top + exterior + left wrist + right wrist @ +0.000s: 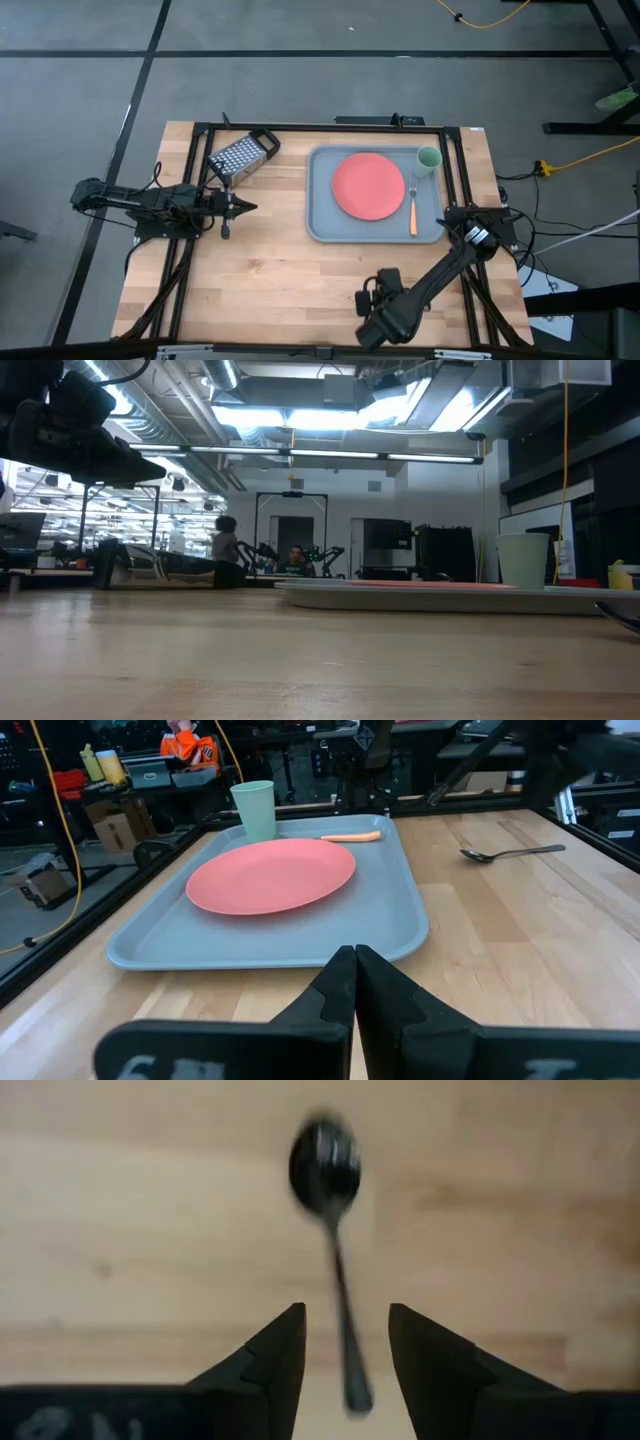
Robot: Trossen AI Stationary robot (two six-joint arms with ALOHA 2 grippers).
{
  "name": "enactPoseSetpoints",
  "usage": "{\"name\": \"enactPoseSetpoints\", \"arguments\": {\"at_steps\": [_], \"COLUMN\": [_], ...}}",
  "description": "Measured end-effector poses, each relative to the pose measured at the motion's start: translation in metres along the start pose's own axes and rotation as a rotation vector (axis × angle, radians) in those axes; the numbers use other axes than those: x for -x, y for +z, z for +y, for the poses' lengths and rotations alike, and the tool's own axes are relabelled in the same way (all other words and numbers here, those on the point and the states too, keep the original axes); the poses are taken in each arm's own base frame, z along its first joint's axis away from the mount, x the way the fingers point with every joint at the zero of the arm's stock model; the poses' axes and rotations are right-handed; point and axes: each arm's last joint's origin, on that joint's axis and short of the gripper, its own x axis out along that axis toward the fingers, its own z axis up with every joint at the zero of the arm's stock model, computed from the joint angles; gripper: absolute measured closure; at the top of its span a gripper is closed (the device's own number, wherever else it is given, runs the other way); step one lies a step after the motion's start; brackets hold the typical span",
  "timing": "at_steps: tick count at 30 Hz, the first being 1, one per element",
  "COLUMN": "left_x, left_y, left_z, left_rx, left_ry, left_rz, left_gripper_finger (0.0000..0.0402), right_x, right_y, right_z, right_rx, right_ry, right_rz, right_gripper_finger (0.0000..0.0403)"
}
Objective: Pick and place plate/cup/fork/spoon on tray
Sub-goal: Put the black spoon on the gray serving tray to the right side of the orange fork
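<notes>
Over wooden desk (290, 260) near front edge, right gripper (345, 1345) hangs open above small dark spoon (335, 1240), handle between fingers. Thin handle lies flat; fingers may slip, push spoon away. Left gripper (355, 982) closed, waiting.

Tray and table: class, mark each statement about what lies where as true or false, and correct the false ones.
1. The plate lies on the tray. True.
2. The cup stands on the bare table, off the tray. False: it stands in a corner of the tray.
3. The fork lies on the tray beside the plate. True.
4. The spoon is already on the tray. False: it lies on the wooden table, with the right tool open above its handle.
5. The left tool grips the grater. False: it is shut on nothing, away from the grater.
</notes>
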Motion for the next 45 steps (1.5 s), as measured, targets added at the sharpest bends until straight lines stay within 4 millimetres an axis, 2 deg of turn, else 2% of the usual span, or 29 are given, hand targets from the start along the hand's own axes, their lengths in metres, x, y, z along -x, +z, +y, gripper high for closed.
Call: {"name": "enactPoseSetpoints", "arguments": {"at_steps": [5, 10, 29, 33, 38, 42, 45], "left_x": [0.000, 0.000, 0.000, 0.000, 0.000, 0.000, 0.000], "left_y": [0.000, 0.000, 0.000, 0.000, 0.000, 0.000, 0.000], "left_z": [0.000, 0.000, 0.000, 0.000, 0.000, 0.000, 0.000], "left_rx": [0.000, 0.000, 0.000, 0.001, 0.000, 0.000, 0.000], "left_ry": [0.000, 0.000, 0.000, 0.000, 0.000, 0.000, 0.000], "left_rz": [0.000, -0.001, -0.003, -0.003, -0.002, -0.003, -0.002], "left_gripper_finger": [0.0401, 0.0401, 0.0401, 0.0401, 0.0401, 0.0401, 0.0401], "right_x": [-0.003, -0.004, -0.036, -0.038, -0.038, -0.038, -0.038], "right_y": [-0.023, -0.031, -0.030, -0.025, -0.020, -0.018, -0.017], "right_z": [0.003, 0.001, -0.003, 0.001, -0.007, -0.011, -0.010], "right_rx": [-0.004, -0.006, -0.006, -0.026, -0.020, -0.014, 0.008], "right_ry": [0.071, 0.133, 0.030, 0.029, -0.053, -0.129, -0.123], "right_rz": [0.111, 0.103, 0.099, 0.101, 0.039, 0.062, 0.062], "right_gripper_finger": [0.0254, 0.0254, 0.0254, 0.0254, 0.0254, 0.0254, 0.0254]}}
